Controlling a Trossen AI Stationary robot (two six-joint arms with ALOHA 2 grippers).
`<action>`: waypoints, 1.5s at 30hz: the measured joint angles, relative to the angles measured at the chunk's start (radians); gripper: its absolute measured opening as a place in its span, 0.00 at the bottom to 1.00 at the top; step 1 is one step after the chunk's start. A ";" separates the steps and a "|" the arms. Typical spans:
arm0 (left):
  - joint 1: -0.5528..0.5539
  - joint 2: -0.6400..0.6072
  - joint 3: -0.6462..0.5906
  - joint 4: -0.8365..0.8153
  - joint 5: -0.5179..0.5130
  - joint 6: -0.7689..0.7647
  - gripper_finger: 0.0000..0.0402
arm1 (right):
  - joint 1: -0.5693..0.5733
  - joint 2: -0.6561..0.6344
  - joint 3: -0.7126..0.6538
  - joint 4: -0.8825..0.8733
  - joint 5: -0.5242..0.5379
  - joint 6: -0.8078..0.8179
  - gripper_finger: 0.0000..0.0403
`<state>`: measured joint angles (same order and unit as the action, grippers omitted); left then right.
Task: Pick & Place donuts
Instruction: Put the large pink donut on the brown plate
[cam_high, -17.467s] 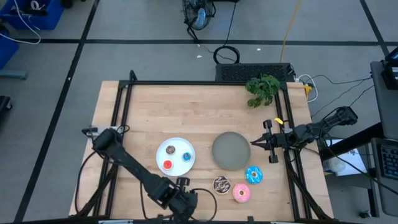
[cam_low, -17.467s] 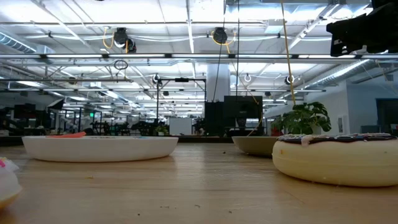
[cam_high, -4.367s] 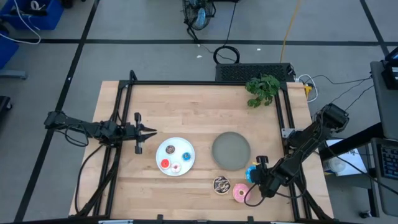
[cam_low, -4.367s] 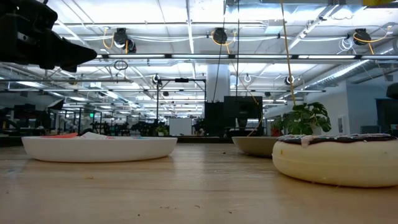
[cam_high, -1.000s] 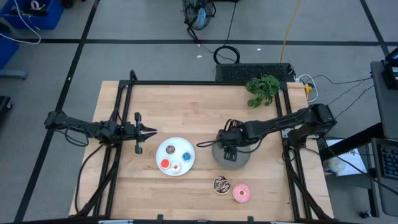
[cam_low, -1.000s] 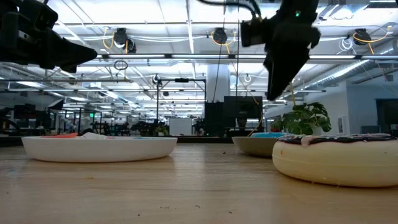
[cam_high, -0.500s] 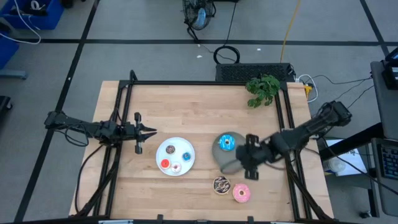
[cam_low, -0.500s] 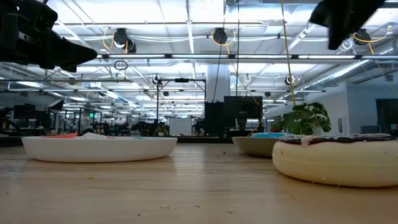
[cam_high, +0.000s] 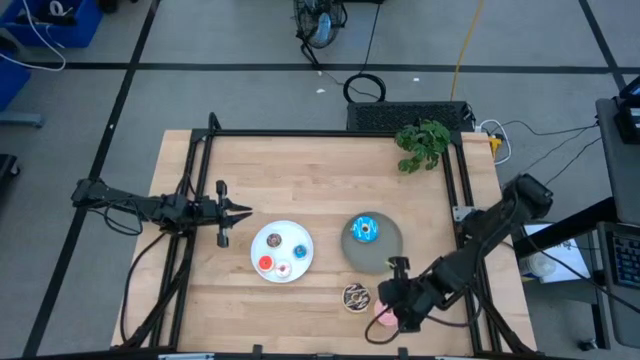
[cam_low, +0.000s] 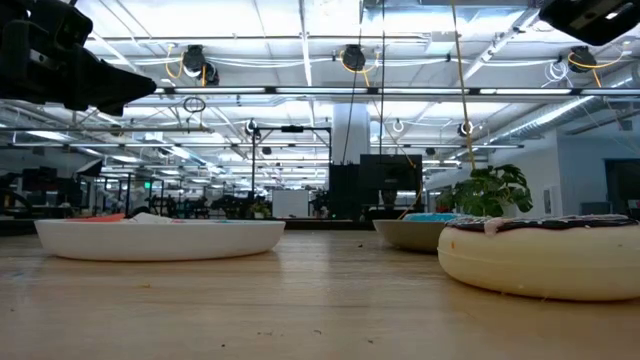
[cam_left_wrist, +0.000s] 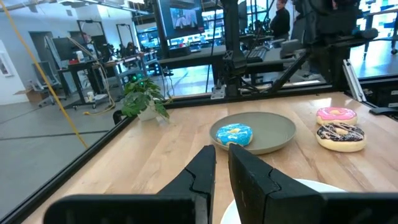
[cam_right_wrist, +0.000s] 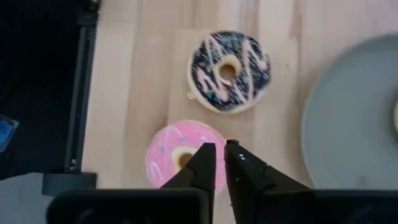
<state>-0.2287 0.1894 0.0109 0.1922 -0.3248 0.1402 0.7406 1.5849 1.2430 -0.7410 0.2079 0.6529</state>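
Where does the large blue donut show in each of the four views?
High view: blue donut on the grey plate, right of centre.
Low view: a blue sliver above that plate's rim.
Left wrist view: mid-picture, on the plate.
Right wrist view: cannot tell.
Shared landmark: the grey plate.

A leafy green plant (cam_high: 422, 144) sits at the wooden table's (cam_high: 300, 170) far corner beside black cables (cam_high: 364, 89).

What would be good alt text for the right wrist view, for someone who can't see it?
The right gripper, fingers nearly together, hovers over a pink donut lying on the wooden table, without holding it. Beside the pink donut lies a brown donut with sprinkles, and the edge of a round grey plate shows at one side.
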 joint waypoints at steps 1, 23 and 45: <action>0.000 0.000 0.000 0.000 0.000 0.000 0.13 | 0.004 0.008 0.000 0.015 0.001 -0.010 0.04; 0.000 0.000 0.000 -0.003 0.000 -0.016 0.13 | 0.044 0.067 -0.008 0.087 0.052 0.068 0.19; 0.000 0.000 0.000 -0.006 0.000 -0.014 0.13 | 0.080 0.061 -0.233 0.317 0.051 0.146 0.50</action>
<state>-0.2287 0.1894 0.0109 0.1867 -0.3248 0.1257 0.8204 1.6455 1.0096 -0.4238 0.2592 0.7994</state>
